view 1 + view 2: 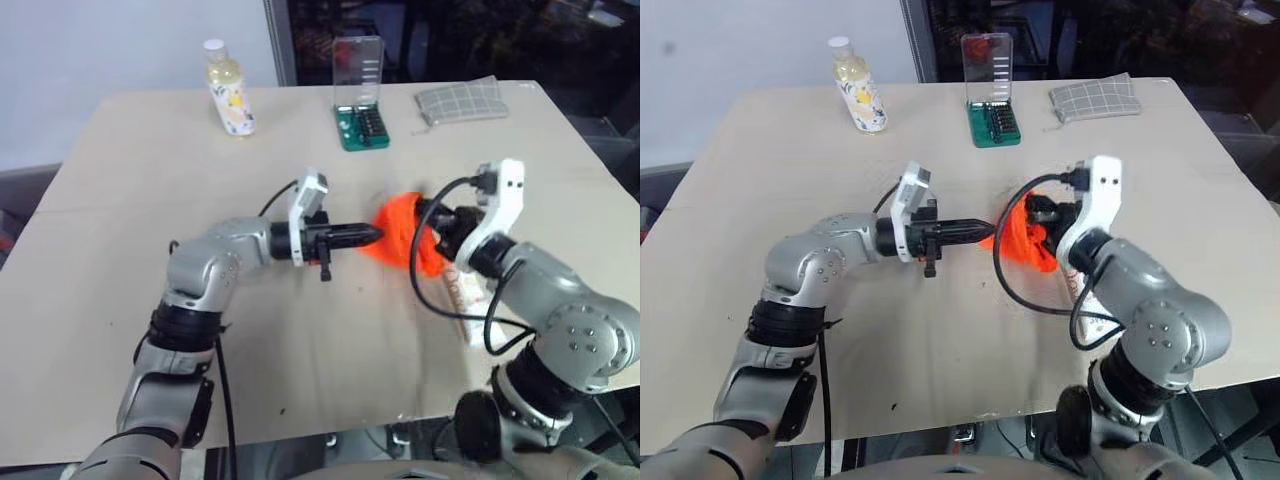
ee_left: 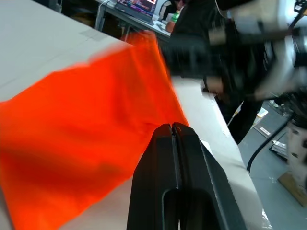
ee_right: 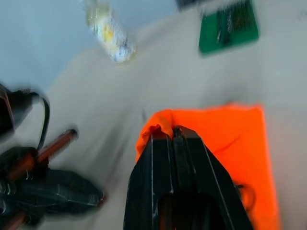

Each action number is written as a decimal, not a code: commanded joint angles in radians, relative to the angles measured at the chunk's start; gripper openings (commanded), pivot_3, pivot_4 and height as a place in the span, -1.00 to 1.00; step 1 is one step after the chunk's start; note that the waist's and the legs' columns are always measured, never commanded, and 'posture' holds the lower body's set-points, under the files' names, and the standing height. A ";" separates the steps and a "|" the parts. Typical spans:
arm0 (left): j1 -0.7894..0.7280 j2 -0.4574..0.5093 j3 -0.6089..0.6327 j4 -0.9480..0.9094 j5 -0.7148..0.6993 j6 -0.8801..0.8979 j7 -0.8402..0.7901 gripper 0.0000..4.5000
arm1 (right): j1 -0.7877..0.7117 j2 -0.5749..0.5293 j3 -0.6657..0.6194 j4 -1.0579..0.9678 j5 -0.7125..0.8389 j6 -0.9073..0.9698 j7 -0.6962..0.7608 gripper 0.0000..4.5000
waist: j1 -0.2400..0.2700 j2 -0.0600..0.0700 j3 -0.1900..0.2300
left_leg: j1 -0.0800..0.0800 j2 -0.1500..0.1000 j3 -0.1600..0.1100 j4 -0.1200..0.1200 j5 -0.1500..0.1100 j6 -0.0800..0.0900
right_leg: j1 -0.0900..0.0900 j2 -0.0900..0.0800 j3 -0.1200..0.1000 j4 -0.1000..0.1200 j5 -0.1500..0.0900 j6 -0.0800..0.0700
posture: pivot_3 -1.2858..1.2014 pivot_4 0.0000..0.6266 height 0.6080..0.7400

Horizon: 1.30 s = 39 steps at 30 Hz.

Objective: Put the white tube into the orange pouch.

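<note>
From the head views, the orange pouch (image 1: 405, 238) hangs bunched above the middle of the table (image 1: 130, 170), held by the right arm only. The left gripper (image 1: 372, 234) has its fingers pressed together, empty, just left of the pouch, and the right gripper (image 1: 428, 222) pinches its right side. The white tube (image 1: 466, 292) lies on the table just right of and nearer than the pouch, partly under the right arm. At the far edge stand a bottle (image 1: 228, 92), a green case (image 1: 362, 126) and a grey checked pouch (image 1: 462, 100). The left wrist view shows closed fingers (image 2: 158, 163) with orange cloth beyond them. The right wrist view shows closed fingers (image 3: 192, 163) gripping the pouch's rim.
</note>
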<state>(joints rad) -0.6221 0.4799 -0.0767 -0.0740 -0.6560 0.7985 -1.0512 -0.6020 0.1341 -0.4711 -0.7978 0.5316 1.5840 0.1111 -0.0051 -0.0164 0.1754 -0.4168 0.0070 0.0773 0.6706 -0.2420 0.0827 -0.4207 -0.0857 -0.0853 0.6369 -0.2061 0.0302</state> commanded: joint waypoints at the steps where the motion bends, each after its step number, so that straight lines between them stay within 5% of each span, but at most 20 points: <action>1: -0.011 0.011 0.024 -0.050 -0.032 0.006 -0.012 -1.00 | -0.072 0.091 -0.070 -0.022 -0.013 0.030 -0.048 -0.99 | 0.000 0.000 0.000 | 0.000 -0.001 0.000 -0.001 0.000 0.000 | 0.000 0.000 0.000 0.000 0.000 0.000 | 0.03 -0.52 1.00; 10: 0.049 -0.063 -0.080 -0.157 -0.005 0.042 0.110 -1.00 | 0.017 -0.012 0.060 -0.003 -0.057 0.029 -0.090 -0.99 | -0.007 0.000 0.000 | 0.000 -0.002 0.001 -0.002 0.000 0.000 | -0.001 0.001 0.002 0.000 0.000 0.000 | 0.03 -0.52 1.00; 13: 0.055 -0.097 -0.091 -0.160 0.002 0.061 0.172 -0.64 | 0.015 0.000 0.072 0.000 -0.073 0.021 -0.095 -1.00 | -0.007 0.000 0.000 | 0.000 -0.002 0.002 -0.002 0.000 0.000 | -0.001 0.001 0.002 0.000 0.000 0.000 | 0.03 -0.52 1.00; 17: 0.083 -0.148 -0.119 -0.187 0.027 0.073 0.266 0.24 | 0.000 0.034 0.081 0.002 -0.089 0.012 -0.107 -1.00 | -0.007 0.000 0.000 | 0.000 -0.001 0.002 -0.002 0.000 0.000 | -0.001 0.001 0.002 0.000 0.000 0.000 | 0.03 -0.52 1.00; 39: 0.062 -0.450 -0.036 -0.151 -0.085 0.369 0.630 0.24 | 0.017 0.093 0.145 -0.025 -0.107 0.020 -0.119 -1.00 | -0.006 0.000 0.000 | 0.000 -0.001 0.001 -0.002 0.000 0.001 | -0.001 0.002 0.003 0.000 0.000 0.000 | 0.03 -0.52 1.00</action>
<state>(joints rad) -0.5458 0.0457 -0.1333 -0.2177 -0.7218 1.1538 -0.4432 -0.5795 0.1369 -0.3305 -0.7775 0.4186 1.6075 -0.0093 -0.0109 -0.0164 0.1754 -0.4171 0.0056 0.0785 0.6687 -0.2421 0.0833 -0.4219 -0.0834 -0.0828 0.6367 -0.2064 0.0307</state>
